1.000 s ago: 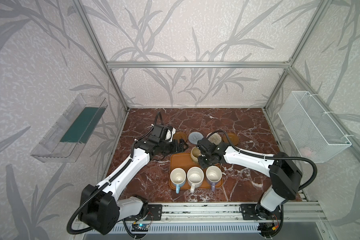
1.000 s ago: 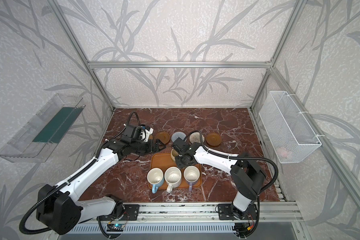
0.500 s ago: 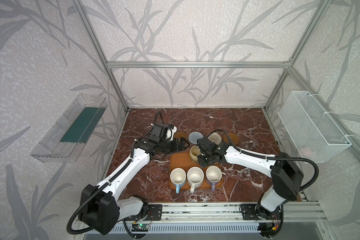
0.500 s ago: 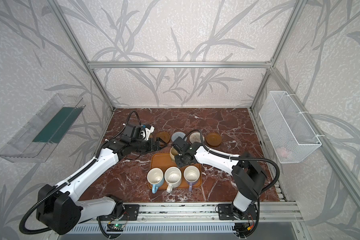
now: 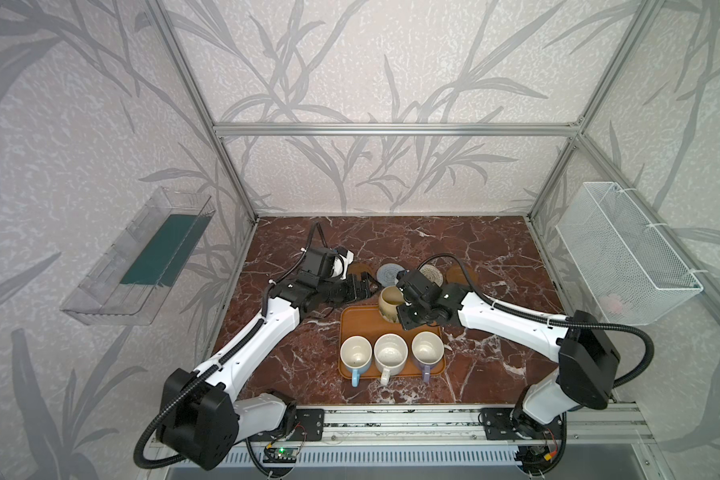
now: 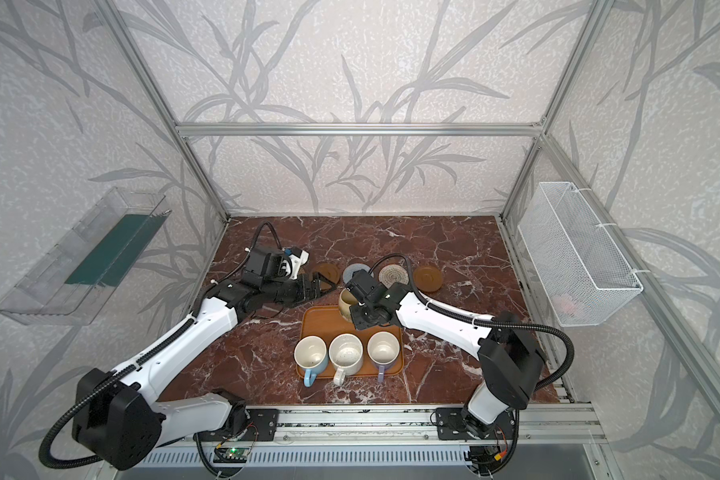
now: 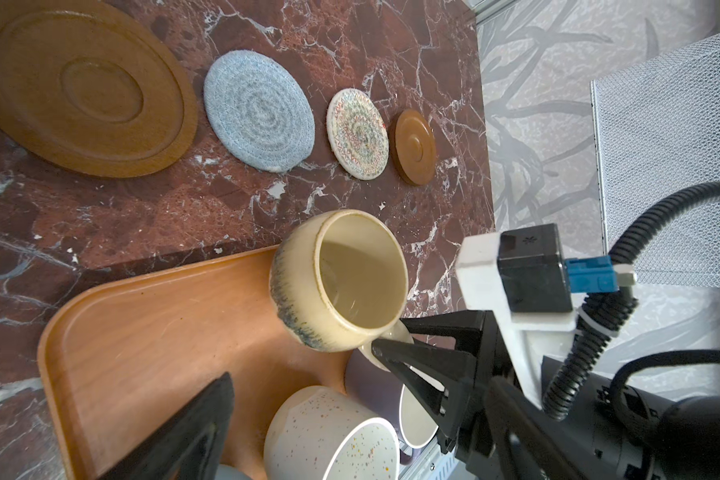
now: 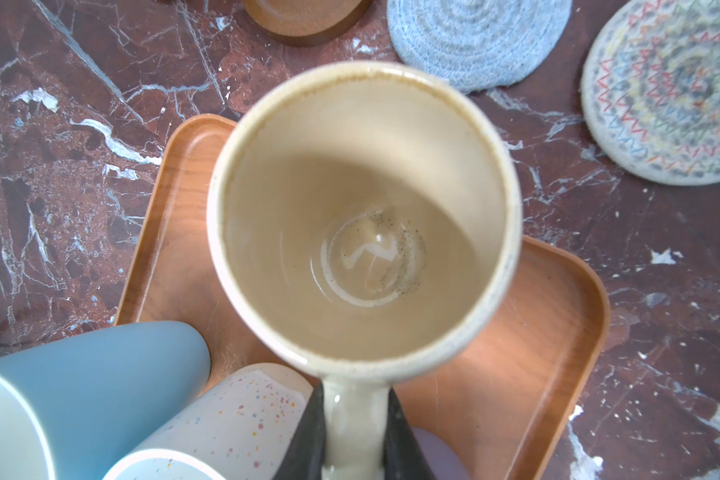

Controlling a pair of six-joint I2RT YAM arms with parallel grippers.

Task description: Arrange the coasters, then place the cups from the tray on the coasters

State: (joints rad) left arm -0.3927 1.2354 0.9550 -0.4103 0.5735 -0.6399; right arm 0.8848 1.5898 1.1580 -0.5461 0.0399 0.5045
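Observation:
My right gripper (image 8: 352,440) is shut on the handle of the cream-yellow cup (image 8: 362,216), which hangs slightly tilted over the far end of the orange-brown tray (image 5: 360,322). The light blue cup (image 5: 355,353), the speckled white cup (image 5: 389,353) and the lavender cup (image 5: 427,351) stand in a row on the tray's near half. Behind the tray lies a row of coasters: brown (image 7: 84,87), blue-grey rope (image 7: 258,112), cream rope (image 7: 357,135), brown (image 7: 414,147). My left gripper (image 5: 364,286) is open and empty, left of the held cup and in front of the left brown coaster.
The red marble tabletop (image 5: 495,257) is framed by aluminium posts. A white wire basket (image 5: 624,253) hangs on the right wall and a clear plastic bin (image 5: 142,257) on the left wall. The right arm's cable (image 5: 441,259) loops over the cream coaster.
The cream-yellow cup has risen a little and shifted toward the coasters in my right gripper. The left arm has barely moved.

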